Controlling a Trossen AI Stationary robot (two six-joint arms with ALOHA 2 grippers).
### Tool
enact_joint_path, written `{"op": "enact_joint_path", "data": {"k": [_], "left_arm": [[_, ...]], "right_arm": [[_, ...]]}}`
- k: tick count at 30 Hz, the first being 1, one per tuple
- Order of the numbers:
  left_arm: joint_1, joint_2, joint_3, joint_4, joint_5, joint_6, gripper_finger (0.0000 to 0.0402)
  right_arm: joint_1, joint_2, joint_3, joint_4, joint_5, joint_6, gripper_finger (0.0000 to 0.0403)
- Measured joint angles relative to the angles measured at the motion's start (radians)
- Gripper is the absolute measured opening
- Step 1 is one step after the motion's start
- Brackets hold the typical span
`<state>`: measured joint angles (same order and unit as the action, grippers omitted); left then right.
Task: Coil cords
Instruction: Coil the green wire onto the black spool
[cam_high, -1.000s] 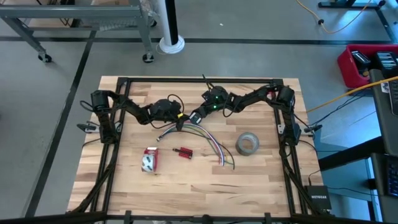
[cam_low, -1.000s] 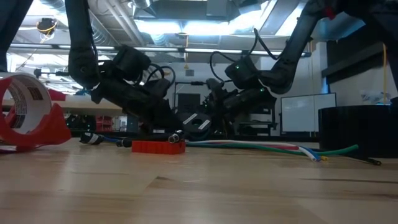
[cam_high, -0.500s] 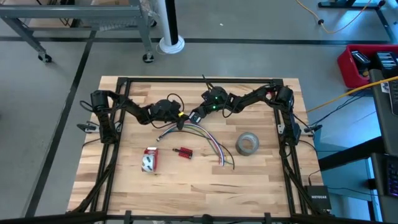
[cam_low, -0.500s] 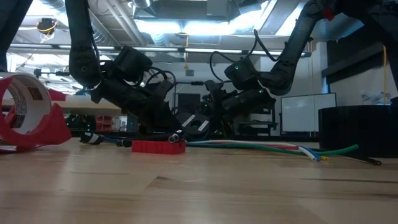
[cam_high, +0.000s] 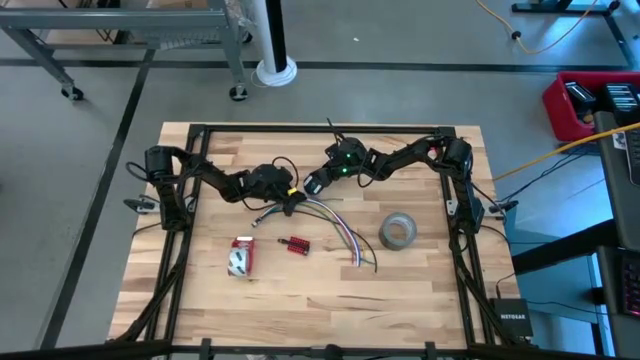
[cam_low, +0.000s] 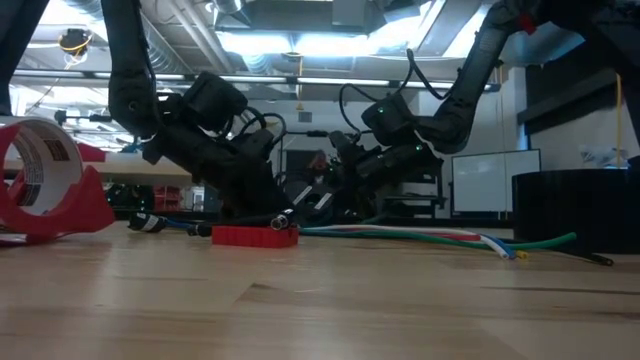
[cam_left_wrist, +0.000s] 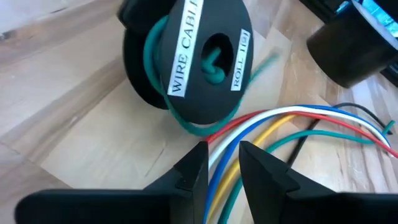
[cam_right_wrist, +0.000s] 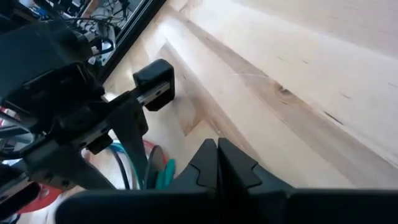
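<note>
A: Far left on the bench: red tape dispenser, then a small red piece. Untouched.

B: Left hand?

A: Fingers parted, straddling the coloured wires, gripping nothing. Just beyond, a black spool held up off the bench with the cords, teal-green, partly wound on it.

B: Right hand?

A: Clenched, holding the spool, close beside the left. Grey tape roll further right.

B: Progress?

A: Probably early. Wires fanned loose across the bench, most arcing right.
</note>
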<state>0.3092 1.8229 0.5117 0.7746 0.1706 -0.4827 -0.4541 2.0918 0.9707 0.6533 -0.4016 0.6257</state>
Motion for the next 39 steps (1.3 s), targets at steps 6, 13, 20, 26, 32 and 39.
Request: {"op": "enact_joint_path", "data": {"k": [6, 13, 20, 26, 32, 39], "left_arm": [[-0.008, -0.004, -0.002, -0.014, -0.008, 0.019, 0.0068], [-0.027, -0.003, -0.006, 0.068, -0.009, -0.001, 0.0037], [-0.056, -0.015, -0.006, 0.189, -0.012, 0.023, 0.0015], [-0.061, -0.149, -0.006, 0.2, -0.013, 0.133, 0.0001], [-0.057, -0.415, -0.016, -0.001, -0.008, 0.273, 0.0001], [-0.055, -0.745, -0.016, -0.44, -0.01, 0.38, 0.0003]], "right_arm": [[0.0, 0.0, 0.0, -0.001, -0.01, -0.002, 0.0002], [0.001, 0.0, -0.001, -0.003, -0.018, -0.005, 0.0003], [0.001, 0.0, -0.002, -0.003, -0.02, -0.006, 0.0014], [0.002, 0.0, -0.002, -0.004, -0.023, -0.007, 0.0017], [0.002, 0.0, -0.002, -0.005, -0.025, -0.007, 0.0018], [0.002, 0.0, -0.003, -0.005, -0.025, -0.007, 0.0018]]}}
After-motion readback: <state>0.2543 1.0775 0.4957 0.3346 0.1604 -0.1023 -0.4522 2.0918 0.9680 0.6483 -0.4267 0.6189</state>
